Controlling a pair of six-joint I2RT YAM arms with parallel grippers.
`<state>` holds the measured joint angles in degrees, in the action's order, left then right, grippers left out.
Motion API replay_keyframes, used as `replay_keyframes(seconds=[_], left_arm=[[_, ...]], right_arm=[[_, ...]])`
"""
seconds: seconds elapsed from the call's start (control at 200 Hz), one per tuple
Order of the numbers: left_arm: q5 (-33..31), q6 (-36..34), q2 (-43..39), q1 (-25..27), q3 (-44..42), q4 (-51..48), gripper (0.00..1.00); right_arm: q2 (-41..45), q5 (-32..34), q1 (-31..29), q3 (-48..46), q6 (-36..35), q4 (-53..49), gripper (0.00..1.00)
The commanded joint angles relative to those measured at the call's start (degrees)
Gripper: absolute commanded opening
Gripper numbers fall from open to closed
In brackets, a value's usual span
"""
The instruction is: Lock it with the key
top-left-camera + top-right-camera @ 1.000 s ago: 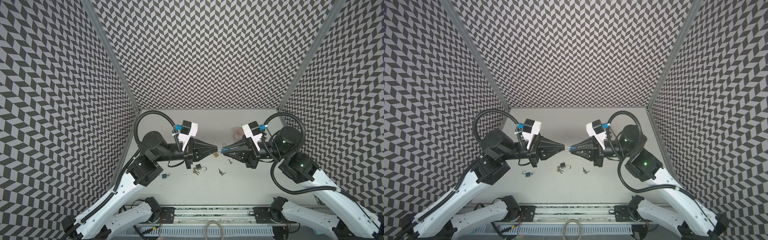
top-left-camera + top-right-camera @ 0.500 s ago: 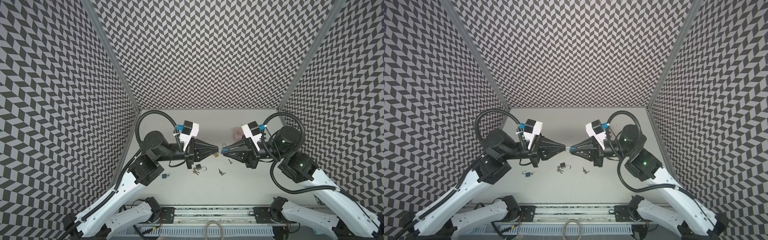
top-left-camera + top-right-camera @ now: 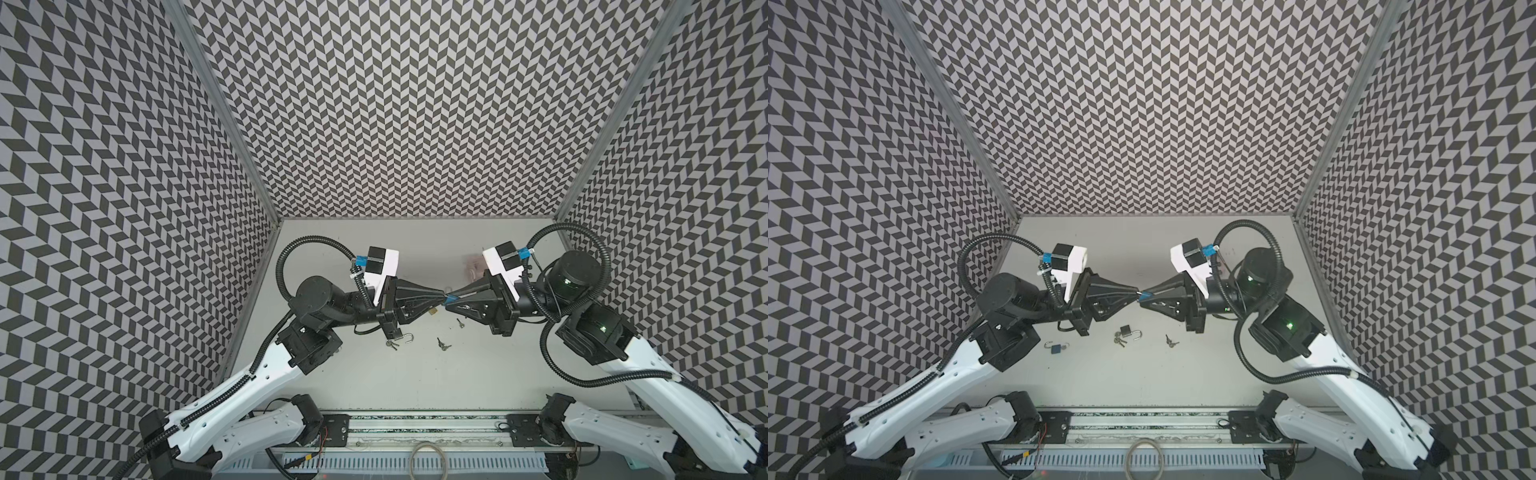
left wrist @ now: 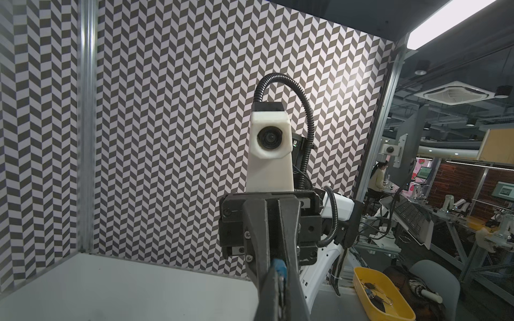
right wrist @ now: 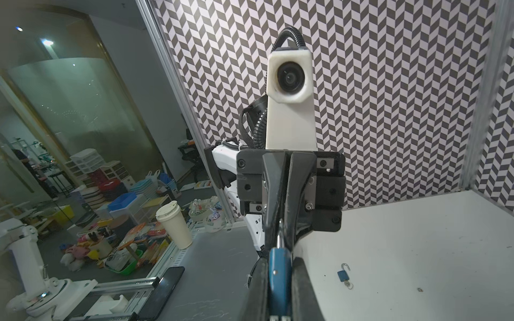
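Note:
Above the middle of the table my two grippers meet tip to tip in both top views. My right gripper (image 3: 1145,296) (image 5: 279,262) is shut on a small blue padlock (image 5: 279,280) (image 4: 279,267) (image 3: 449,297), held upright between its fingers. My left gripper (image 3: 1135,292) (image 4: 279,280) is shut on a thin silver key (image 5: 279,239), whose tip sits at the padlock's end facing it. How deep the key goes is hidden by the fingers.
On the table below lie a dark padlock with open shackle (image 3: 1126,331), a key bunch (image 3: 1120,341), another bunch (image 3: 1171,341), a second blue padlock (image 3: 1056,348) (image 5: 342,275), a brass padlock (image 3: 433,311) and a lone key (image 3: 459,323). Patterned walls enclose three sides.

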<state>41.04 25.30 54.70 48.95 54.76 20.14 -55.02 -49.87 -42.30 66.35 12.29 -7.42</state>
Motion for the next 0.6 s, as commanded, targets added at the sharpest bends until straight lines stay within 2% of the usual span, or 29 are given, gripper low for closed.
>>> replay_keyframes(seconds=[0.0, 0.365, 0.596], left_arm=[[6.91, 0.69, 0.00, 0.80, -1.36, -7.16, 0.00], [6.69, 3.04, -0.25, 1.94, -2.55, -3.21, 0.00], [3.57, 0.90, -1.87, 1.32, 0.79, -6.93, 0.00]], right_arm=[[0.49, 3.96, 0.29, 0.51, 1.57, 8.28, 0.00], [-0.88, 2.56, 0.20, 0.53, 1.24, 9.07, 0.00], [-0.10, 3.05, 0.20, -0.81, -0.32, 7.13, 0.00]])
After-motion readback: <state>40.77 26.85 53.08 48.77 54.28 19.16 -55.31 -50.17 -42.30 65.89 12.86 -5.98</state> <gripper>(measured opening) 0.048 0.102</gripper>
